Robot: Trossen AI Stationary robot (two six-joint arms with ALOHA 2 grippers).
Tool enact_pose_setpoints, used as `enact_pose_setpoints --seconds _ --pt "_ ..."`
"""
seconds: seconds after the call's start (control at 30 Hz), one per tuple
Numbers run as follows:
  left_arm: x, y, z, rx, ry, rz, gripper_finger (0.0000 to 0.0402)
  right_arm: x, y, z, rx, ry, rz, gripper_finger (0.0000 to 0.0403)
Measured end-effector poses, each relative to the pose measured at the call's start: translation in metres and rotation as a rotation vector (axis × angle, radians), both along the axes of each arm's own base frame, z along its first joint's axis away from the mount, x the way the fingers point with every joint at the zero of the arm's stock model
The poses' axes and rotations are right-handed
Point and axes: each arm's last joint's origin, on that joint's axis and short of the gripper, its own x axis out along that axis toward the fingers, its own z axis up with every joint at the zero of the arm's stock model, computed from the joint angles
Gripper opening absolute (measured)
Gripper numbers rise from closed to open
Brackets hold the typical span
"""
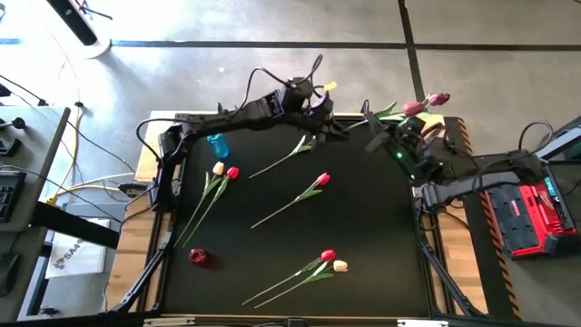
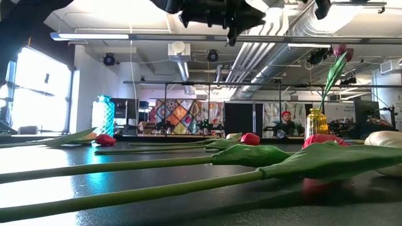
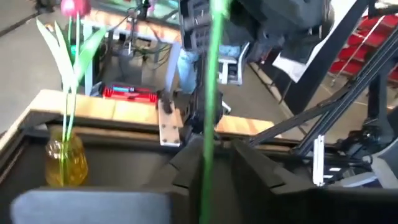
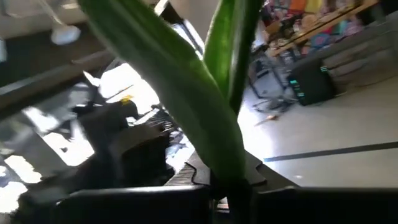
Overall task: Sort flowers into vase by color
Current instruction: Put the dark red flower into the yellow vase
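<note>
From above, your left gripper [image 1: 320, 116] and right gripper [image 1: 377, 136] meet near the table's [image 1: 381, 263] far edge, both on one flower stem [image 1: 349, 123]; six flowers [image 1: 290, 200] lie across the mat. Low view: one pink tulip [image 2: 339, 50] stands in the yellow vase [image 2: 316, 122]. Wrist views: right gripper clenched on the stem; the left's fingers flank it, grip uncertain.

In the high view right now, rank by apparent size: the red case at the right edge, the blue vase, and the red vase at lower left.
1. Red case: clearly the largest.
2. Blue vase and red vase: both small and look about alike, so I would not rank one over the other.
</note>
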Motion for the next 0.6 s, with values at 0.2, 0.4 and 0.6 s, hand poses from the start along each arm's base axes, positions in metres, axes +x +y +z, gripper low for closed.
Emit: enact_pose_setpoints --seconds 0.2,0.4,0.6 --pt "-0.001 -0.002 -0.017 -0.048 0.102 0.03 0.0132 -0.011 -0.018 -0.012 0.006 0.18 -0.144 0.0003" --pt "-0.005 -0.001 -0.028 -0.041 0.217 0.09 0.0148 -0.031 -0.038 -0.034 0.095 0.35 -0.301 0.0001" --pt "-0.008 -0.003 -0.033 -0.035 0.273 0.084 0.0149 -0.042 -0.053 -0.042 0.142 0.43 -0.378 0.0001"
